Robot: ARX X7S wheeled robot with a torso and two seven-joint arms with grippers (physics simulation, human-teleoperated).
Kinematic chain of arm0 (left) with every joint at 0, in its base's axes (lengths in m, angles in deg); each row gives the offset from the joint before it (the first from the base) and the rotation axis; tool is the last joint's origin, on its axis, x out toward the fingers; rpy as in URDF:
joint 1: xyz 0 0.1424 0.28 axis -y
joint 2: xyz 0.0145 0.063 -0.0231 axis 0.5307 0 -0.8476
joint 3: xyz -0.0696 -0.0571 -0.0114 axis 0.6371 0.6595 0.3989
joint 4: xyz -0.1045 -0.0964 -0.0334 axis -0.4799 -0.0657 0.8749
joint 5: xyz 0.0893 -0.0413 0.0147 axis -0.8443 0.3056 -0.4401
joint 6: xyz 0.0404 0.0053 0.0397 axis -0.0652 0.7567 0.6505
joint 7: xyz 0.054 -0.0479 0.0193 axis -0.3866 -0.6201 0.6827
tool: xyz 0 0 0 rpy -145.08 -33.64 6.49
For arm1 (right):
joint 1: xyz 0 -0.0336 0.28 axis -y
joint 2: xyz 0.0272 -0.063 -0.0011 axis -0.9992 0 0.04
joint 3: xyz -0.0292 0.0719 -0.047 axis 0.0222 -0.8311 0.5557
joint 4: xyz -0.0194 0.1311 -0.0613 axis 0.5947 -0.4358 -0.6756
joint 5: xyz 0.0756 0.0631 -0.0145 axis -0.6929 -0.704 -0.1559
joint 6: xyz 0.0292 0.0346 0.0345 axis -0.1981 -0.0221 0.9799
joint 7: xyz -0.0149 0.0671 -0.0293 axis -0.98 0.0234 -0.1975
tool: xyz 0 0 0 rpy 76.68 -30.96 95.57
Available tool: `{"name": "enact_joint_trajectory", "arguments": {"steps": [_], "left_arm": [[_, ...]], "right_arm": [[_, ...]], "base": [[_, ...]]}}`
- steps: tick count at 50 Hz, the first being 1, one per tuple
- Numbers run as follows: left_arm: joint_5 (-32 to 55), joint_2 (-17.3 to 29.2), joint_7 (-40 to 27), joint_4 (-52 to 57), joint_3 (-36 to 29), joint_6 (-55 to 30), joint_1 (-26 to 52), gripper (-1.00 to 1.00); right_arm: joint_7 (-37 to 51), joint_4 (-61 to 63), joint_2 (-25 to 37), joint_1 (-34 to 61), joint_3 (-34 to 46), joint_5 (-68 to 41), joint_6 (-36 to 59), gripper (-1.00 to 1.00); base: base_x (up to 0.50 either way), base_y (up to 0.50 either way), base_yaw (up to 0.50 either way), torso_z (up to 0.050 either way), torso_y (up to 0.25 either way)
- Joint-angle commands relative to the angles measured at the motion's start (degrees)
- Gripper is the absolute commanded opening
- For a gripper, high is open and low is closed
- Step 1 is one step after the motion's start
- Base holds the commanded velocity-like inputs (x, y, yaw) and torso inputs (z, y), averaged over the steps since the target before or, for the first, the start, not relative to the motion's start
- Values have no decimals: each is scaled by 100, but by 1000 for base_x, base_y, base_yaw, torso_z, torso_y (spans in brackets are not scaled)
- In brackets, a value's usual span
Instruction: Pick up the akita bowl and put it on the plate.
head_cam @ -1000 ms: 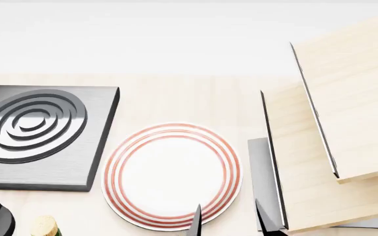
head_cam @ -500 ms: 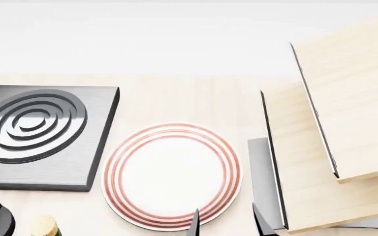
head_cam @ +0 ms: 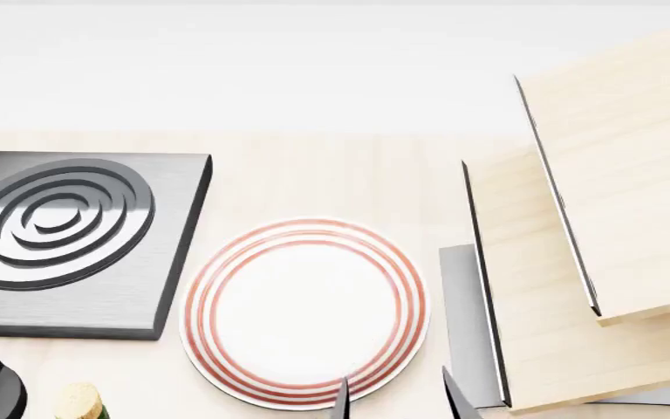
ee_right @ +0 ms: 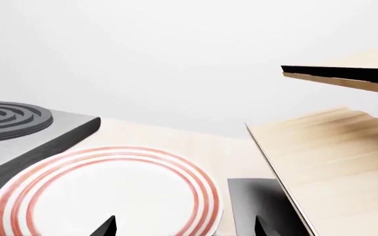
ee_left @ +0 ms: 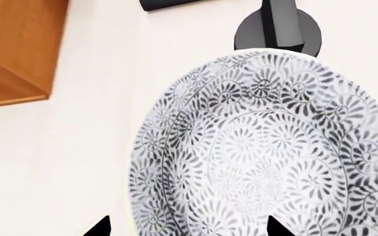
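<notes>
The glazed akita bowl (ee_left: 261, 147), round and dense with grey-black floral swirls, fills the left wrist view on a pale surface; the left gripper (ee_left: 183, 227) shows two dark fingertips spread, one either side of the bowl's rim. The right gripper (head_cam: 396, 397) hangs spread at the near edge of the flat red-ringed plate (head_cam: 306, 312), beside the ridged dark stove burner (head_cam: 73, 240) and pale wooden boards (head_cam: 591, 262).

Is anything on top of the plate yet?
No. The plate is bare in the head view; only its red rings show. Dark gripper fingertips cover a sliver of its near rim. The bowl appears only in the left wrist view.
</notes>
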Motion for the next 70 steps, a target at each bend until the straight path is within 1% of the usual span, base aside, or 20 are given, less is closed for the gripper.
{"name": "enact_joint_trajectory", "arguments": {"steps": [1, 13, 29, 37, 47, 48, 64, 70], "left_arm": [[54, 117, -133, -352, -433, 95, 281, 100], [-97, 94, -105, -843, -871, 537, 267, 100], [-129, 47, -166, -1065, -1259, 690, 380, 100], [-119, 25, -183, -1102, -1347, 725, 409, 100], [-158, -75, -180, -1319, -1650, 918, 509, 100], [-148, -86, -156, -1321, -1654, 939, 492, -100], [-208, -90, -197, -1274, -1606, 1139, 469, -100], [-236, -60, -235, -1078, -1357, 1217, 392, -100]], "right_arm": [[8, -68, 6, 7, 14, -25, -45, 100], [21, -146, 14, 11, 27, -41, -108, 100], [38, -208, 8, 19, 77, -47, -129, 100], [56, -193, 18, 15, 92, -56, -110, 100], [71, -177, 29, 24, 116, -65, -79, 100], [72, -206, 24, 27, 116, -65, -97, 100], [76, -325, 21, 35, 140, -93, -191, 100], [81, -356, 18, 42, 144, -110, -215, 100]], "base": [[0, 0, 0, 0, 0], [0, 0, 0, 0, 0], [0, 0, 0, 0, 0], [0, 0, 0, 0, 0], [1, 0, 0, -2, 0], [10, 0, -5, 0, 0], [0, -1, -2, -1, 0], [2, -1, -1, -2, 0]]}}
